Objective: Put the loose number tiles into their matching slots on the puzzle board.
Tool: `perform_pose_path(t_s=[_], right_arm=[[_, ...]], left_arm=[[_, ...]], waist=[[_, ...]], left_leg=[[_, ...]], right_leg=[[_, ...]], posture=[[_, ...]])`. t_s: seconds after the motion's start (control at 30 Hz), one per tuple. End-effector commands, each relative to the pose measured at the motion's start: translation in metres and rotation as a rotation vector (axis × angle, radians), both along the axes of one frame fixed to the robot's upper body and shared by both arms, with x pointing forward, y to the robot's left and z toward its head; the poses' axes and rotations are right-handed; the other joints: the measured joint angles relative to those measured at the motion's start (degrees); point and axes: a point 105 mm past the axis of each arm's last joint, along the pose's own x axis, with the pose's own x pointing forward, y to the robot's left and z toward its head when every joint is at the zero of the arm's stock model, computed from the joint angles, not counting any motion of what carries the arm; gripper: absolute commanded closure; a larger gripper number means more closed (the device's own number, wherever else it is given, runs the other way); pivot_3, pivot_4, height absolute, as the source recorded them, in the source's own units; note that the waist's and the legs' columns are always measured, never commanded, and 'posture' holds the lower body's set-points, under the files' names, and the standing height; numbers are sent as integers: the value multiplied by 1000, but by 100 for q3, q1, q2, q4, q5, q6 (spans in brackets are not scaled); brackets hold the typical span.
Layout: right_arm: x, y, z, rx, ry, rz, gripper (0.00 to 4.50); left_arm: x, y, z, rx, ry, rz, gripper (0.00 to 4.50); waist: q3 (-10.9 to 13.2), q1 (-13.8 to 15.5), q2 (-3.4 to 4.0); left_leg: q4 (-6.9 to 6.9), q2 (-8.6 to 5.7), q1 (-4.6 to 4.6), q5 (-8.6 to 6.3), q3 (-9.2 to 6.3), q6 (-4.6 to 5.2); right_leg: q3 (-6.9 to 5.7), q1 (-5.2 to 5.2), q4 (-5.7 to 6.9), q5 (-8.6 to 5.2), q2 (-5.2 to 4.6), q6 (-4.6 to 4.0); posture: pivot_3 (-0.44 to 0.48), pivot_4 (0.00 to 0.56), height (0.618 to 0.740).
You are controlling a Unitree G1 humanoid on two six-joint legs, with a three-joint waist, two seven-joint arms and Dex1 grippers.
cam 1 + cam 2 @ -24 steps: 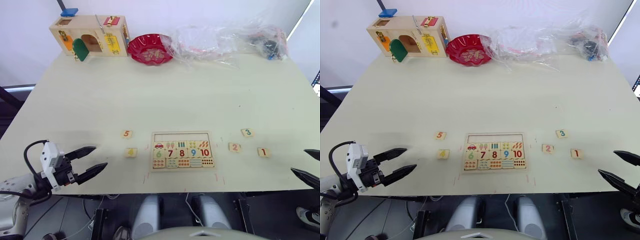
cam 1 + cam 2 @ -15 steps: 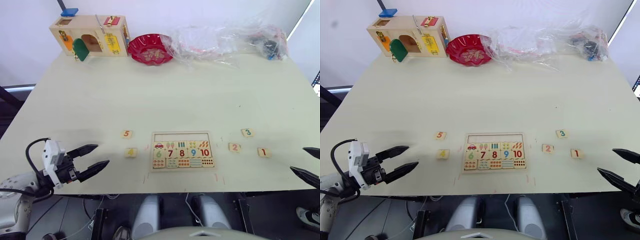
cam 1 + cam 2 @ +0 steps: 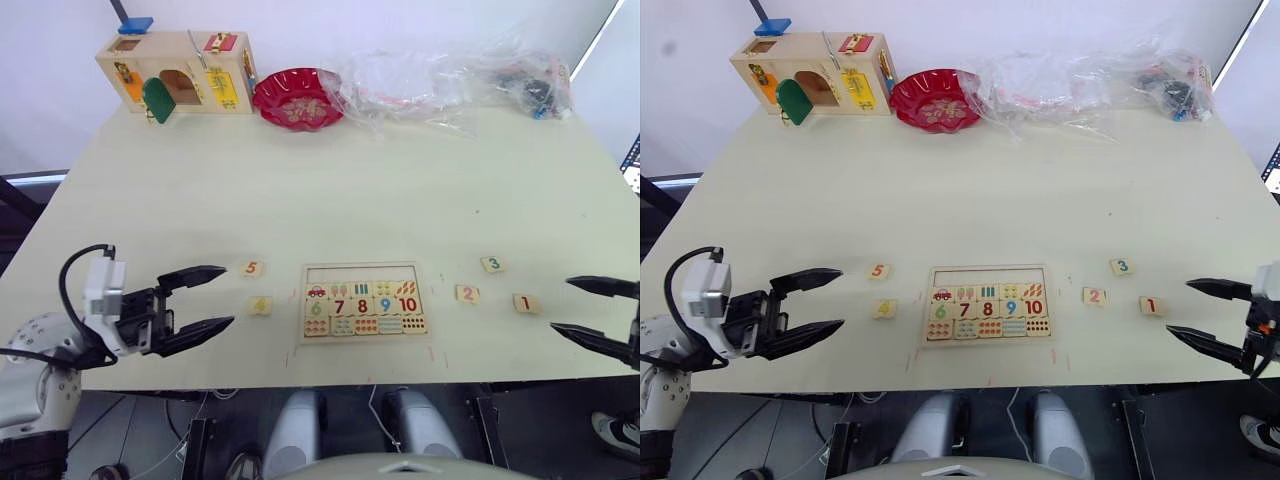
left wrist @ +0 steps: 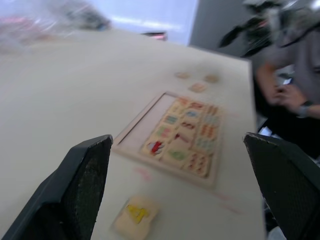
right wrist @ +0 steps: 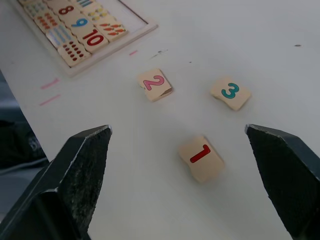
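Note:
The puzzle board (image 3: 364, 302) lies near the table's front edge, its top row of slots (image 3: 362, 272) empty. Loose number tiles lie on both sides of it. Tile 5 (image 3: 253, 268) and tile 4 (image 3: 260, 305) are to its left. Tile 2 (image 3: 467, 294), tile 3 (image 3: 492, 264) and tile 1 (image 3: 524, 303) are to its right. My left gripper (image 3: 228, 296) is open, just left of tile 4 (image 4: 135, 216), holding nothing. My right gripper (image 3: 560, 305) is open, just right of tile 1 (image 5: 201, 157), with tile 2 (image 5: 154, 84) and tile 3 (image 5: 230, 92) beyond it.
A wooden latch box (image 3: 178, 72), a red dish (image 3: 298, 98) and clear plastic bags (image 3: 450, 80) line the table's far edge. A person (image 4: 285, 60) stands beyond the table's right side in the left wrist view.
My left gripper has moved right, closer to tile 4. My right gripper has moved left, toward tile 1. Both stay open; the tiles have not moved.

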Motion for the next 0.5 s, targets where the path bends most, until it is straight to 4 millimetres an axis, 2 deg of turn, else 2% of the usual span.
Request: perform_pose_path(t_s=[0.03,0.33,0.5], right_arm=[[11,-1,-3,-79,-2,105,0],[28,1,-18,-119,28,180,0],[35,-5,-27,-141,33,174,0]], left_arm=[[-8,4,6,-29,14,-69,54],[-6,20,-1,-38,-22,-15,54],[-11,20,-8,-41,-16,-9,54]], waist=[[5,-2,7],[6,12,10],[7,10,11]], left_leg=[[-2,0,3,0,-2,0],[1,7,1,0,-4,0],[1,8,1,0,-3,0]], right_leg=[[2,0,0,0,-1,0],[-2,-1,5,1,-7,0],[0,-1,5,1,-10,1]], posture=[[0,150,740],[0,150,740],[0,150,740]])
